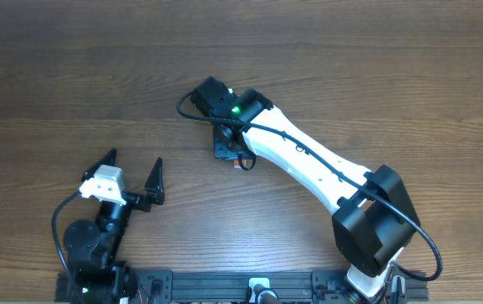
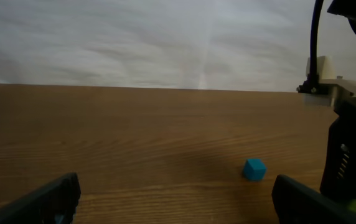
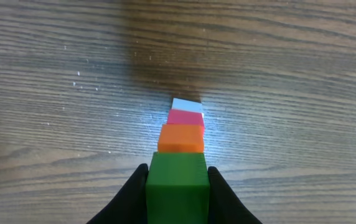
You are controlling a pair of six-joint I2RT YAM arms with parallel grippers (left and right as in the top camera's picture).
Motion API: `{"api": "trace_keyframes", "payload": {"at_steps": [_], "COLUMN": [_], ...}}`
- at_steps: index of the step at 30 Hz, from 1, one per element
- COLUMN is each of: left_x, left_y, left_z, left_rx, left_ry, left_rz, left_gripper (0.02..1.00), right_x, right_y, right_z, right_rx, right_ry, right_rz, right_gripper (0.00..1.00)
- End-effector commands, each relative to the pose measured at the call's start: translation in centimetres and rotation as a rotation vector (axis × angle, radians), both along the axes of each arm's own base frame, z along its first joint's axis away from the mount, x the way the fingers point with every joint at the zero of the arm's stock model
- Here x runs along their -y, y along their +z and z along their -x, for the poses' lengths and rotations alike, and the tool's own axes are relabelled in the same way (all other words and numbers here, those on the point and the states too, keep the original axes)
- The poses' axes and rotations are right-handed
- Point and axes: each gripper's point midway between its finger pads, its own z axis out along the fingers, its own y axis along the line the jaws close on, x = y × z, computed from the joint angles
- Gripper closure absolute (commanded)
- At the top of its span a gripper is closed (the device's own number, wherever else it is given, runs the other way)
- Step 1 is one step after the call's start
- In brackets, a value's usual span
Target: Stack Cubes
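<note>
Clamping a green cube (image 3: 178,190) by two sides, the right gripper (image 3: 178,169) has its jaws clenched on it, directly above a column of an orange cube (image 3: 181,138), a pink cube (image 3: 186,116) and a pale blue cube (image 3: 188,106) at the bottom. Whether green touches orange cannot be told. Seen from the top, the column sits near the middle of the worktop (image 1: 377,76), almost wholly hidden under the right gripper, with a reddish sliver (image 1: 240,163) peeking out at its 5 o'clock. The left gripper (image 1: 136,173) rests toward 8 o'clock from the centre, jaws released, spread wide and holding nothing. Its wrist view shows a blue cube (image 2: 254,168) on the wood just beside the right arm's dark housing (image 2: 352,162), which is cut off by the frame edge. That cube is not the column's bottom one.
</note>
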Motion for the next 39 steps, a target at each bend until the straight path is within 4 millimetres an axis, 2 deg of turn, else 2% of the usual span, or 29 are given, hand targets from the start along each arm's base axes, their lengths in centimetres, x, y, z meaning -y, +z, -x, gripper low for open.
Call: {"api": "trace_keyframes", "payload": {"at_steps": [1, 39], "left_x": [0.3, 0.3], "left_y": [-0.2, -0.2], "left_z": [0.0, 0.0], "left_rx": [0.005, 0.005], "left_ry": [-0.015, -0.016], "left_rz": [-0.014, -0.014], "left_gripper": [0.018, 0.018], "right_x": [0.5, 0.8], "right_y": [0.9, -0.4], "right_z": [-0.3, -0.5], "right_rx": [0.03, 0.035], "right_ry": [-0.015, -0.026], "right_rz": [-0.009, 0.017], "right_gripper": [0.987, 0.991]}}
